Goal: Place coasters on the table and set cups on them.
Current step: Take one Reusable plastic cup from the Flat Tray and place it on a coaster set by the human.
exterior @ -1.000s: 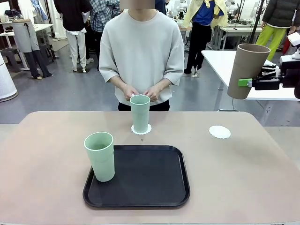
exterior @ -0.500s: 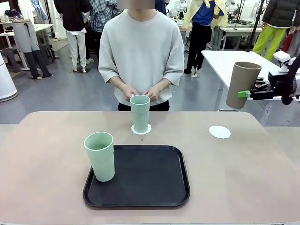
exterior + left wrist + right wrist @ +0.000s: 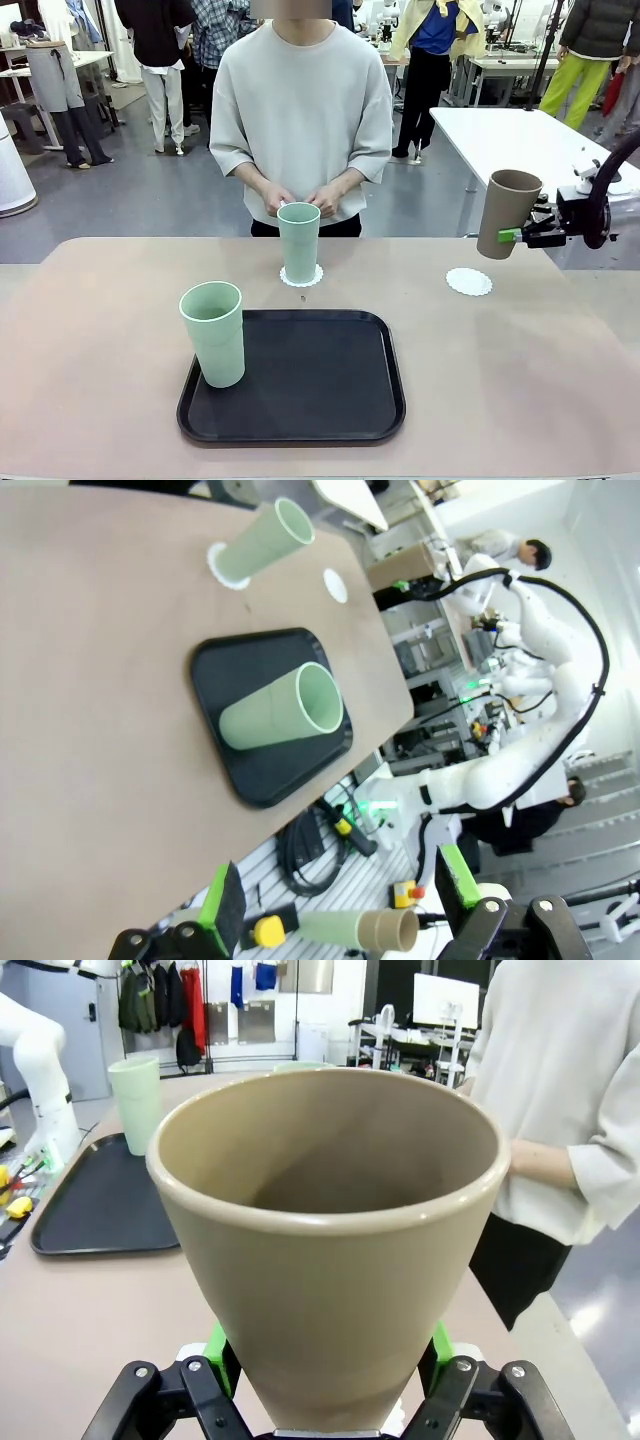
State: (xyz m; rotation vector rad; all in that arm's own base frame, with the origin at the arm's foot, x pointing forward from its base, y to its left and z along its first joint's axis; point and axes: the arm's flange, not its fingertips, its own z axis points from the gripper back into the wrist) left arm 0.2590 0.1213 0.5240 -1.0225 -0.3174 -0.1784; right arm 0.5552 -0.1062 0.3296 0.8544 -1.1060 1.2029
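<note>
Brown cup — gripped by the right hand, held clear of the tabletop, near a bare coaster.
Far green cup — standing on second coaster.
Near green cup — on black tray.
Left hand — fingers spread, empty.

We see a smooth, matt brown cup, pale green cups just as matt, a black plastic-looking tray with a slight sheen, a matt beige tabletop, white paper-like coasters with lacy edges, and the person's soft cloth sweatshirt.
</note>
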